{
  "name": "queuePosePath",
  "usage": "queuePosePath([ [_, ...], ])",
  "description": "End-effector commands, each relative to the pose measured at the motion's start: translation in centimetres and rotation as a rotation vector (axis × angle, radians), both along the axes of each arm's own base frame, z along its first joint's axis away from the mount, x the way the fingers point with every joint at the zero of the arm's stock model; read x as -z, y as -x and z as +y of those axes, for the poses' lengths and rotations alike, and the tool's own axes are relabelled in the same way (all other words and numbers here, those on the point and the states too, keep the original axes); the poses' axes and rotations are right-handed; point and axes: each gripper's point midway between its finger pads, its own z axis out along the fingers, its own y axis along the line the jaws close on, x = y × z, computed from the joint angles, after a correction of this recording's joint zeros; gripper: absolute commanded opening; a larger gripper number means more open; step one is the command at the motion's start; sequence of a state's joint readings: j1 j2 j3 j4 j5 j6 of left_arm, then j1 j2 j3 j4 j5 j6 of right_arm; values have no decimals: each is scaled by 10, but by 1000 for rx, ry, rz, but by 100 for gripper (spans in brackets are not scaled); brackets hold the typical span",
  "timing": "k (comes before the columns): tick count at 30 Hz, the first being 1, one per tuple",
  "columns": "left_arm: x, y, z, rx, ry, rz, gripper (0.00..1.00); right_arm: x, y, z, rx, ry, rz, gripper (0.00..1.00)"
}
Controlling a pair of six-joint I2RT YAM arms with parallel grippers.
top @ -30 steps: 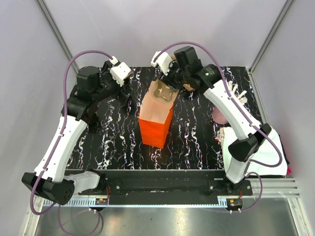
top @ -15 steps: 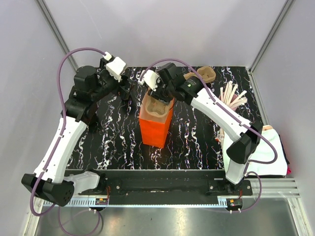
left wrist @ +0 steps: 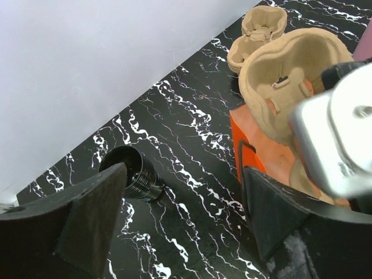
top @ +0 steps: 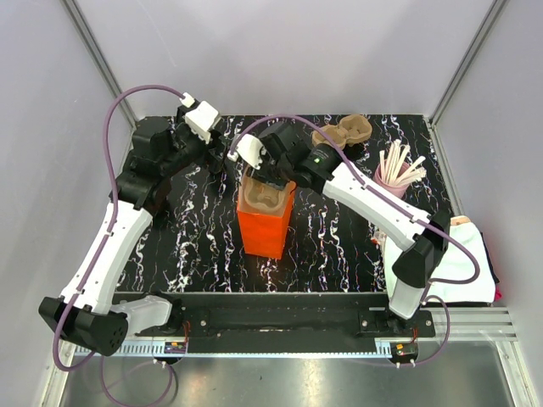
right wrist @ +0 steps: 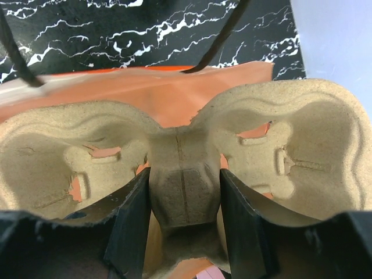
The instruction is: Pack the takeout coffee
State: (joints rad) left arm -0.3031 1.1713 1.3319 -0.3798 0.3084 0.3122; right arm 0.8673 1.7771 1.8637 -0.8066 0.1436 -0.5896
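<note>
At the far-left back of the tabletop (left wrist: 192, 133), the takeout coffee (left wrist: 129, 172) sits just ahead of the left end effector (left wrist: 183, 192), by its left fingertip. That end effector is spread wide, empty and nearer. Whether the cup stands upright is unclear. The right end effector (right wrist: 185, 200) clamps the pulp tray (right wrist: 290, 157) in the mouth of the orange bag (right wrist: 145, 87).

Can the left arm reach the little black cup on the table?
Probably yes. The left gripper hovers near the black cup with jaws open, and nothing lies between them; the orange bag stands off to one side.
</note>
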Motion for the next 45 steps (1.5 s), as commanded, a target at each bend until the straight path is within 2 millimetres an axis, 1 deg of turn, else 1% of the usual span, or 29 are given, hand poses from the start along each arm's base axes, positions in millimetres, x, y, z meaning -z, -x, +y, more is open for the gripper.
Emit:
queuePosePath([
  [1, -18, -4, 1, -11, 25, -73, 80, -33, 1, 0, 25, -44, -107, 53],
  [3, -16, -4, 2, -11, 23, -71, 75, -39, -1, -1, 35, -39, -138, 54],
  [4, -16, -5, 1, -9, 23, -69, 71, -44, -3, -2, 36, -37, -155, 54],
  [6, -15, -5, 0, -7, 23, -67, 67, -50, -6, -4, 50, -32, -180, 54],
  [7, -15, -5, 0, -7, 23, -67, 63, -54, -7, -4, 52, -34, -192, 54],
  [9, -14, -6, 0, -7, 20, -64, 59, -57, -6, -5, 51, -32, -203, 54],
  [11, -12, -8, 0, -9, 20, -60, 54, -58, -4, -5, 48, -30, -206, 54],
  [14, -11, -9, -1, -6, 20, -53, 52, -53, 2, -4, 31, -19, -200, 54],
  [15, -12, -9, -1, -8, 23, -55, 52, -48, 6, -3, 21, -10, -192, 54],
  [23, -12, -11, -3, -9, 33, -46, 52, -32, 23, 1, -10, 9, -157, 55],
  [32, -12, -10, -3, -5, 37, -47, 52, -13, 38, 12, -43, -33, -47, 55],
  [37, -11, -8, -2, -6, 35, -48, 52, -7, 43, 18, -60, -44, -2, 55],
  [45, -13, -5, 0, -11, 30, -64, 52, 7, 46, 20, -65, -49, 70, 55],
])
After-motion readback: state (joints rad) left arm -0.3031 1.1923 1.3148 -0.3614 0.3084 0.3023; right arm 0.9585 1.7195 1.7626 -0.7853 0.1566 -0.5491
